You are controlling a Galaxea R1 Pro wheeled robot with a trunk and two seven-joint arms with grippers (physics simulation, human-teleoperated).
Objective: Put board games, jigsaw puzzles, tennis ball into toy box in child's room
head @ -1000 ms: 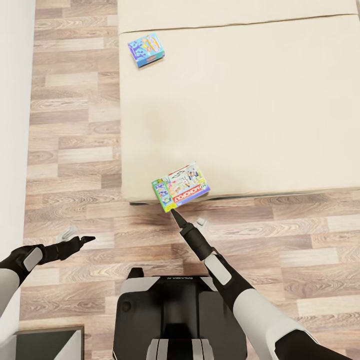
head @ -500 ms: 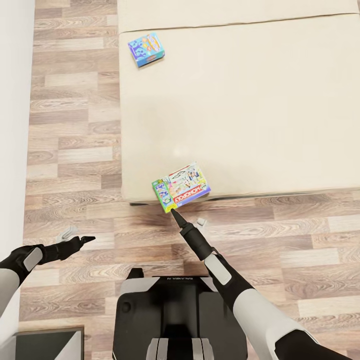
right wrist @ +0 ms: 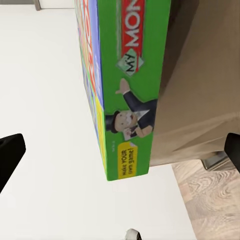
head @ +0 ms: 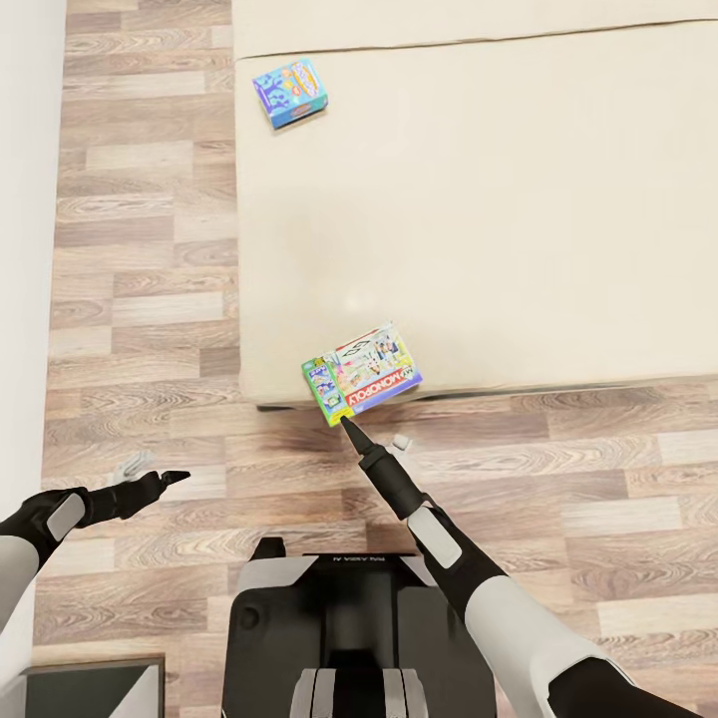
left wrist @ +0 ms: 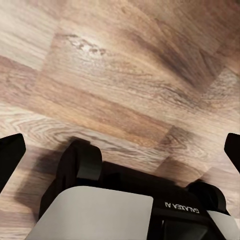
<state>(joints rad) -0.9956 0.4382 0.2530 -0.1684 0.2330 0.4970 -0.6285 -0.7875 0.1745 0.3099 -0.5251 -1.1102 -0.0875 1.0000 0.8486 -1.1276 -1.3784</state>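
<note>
View shifted slightly | board game [head: 361,373] reads "MONOPOLY", "MY MON…" | bed [head: 519,199]

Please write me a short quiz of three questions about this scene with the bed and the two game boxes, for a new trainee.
1. True or false: the Monopoly box lies at the bed edge nearest the robot.
2. Which gripper points at that box? A) left B) right
3. What colour is the other game box, farther up the bed?

Key: 1 true. 2 B, the right gripper; the left gripper hangs over the floor. 3 light blue.
</note>
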